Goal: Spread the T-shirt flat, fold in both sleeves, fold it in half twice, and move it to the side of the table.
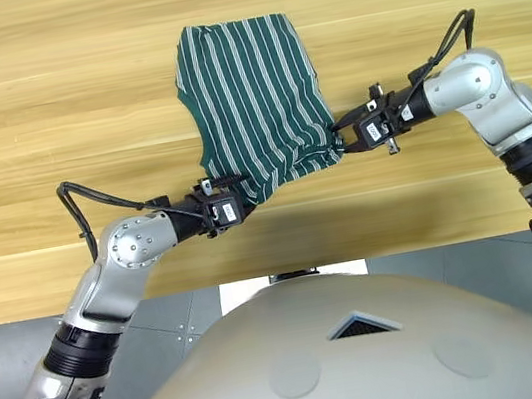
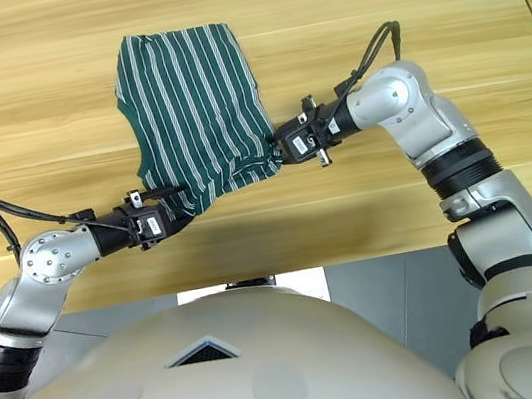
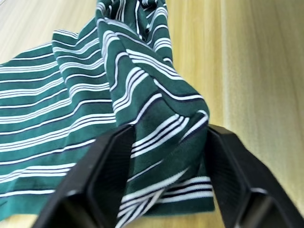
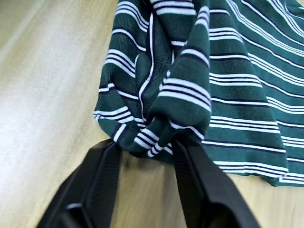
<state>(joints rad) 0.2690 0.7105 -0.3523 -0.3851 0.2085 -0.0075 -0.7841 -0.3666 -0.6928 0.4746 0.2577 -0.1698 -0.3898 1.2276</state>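
Note:
A dark green T-shirt (image 1: 249, 91) with thin white stripes lies partly folded on the wooden table (image 1: 30, 115), its far part flat and its near edge bunched up. My left gripper (image 1: 236, 201) is shut on the near left corner of the cloth, seen bunched between the black fingers (image 3: 107, 175) in the left wrist view. My right gripper (image 1: 341, 140) is shut on the near right corner, a gathered fold (image 4: 161, 118) pinched between its fingers (image 4: 190, 175). Both corners are down at the table.
Bare wood lies all around the shirt, widest to the left and right. The table's near edge (image 1: 405, 243) runs just below both grippers, with grey floor (image 1: 460, 275) beyond it.

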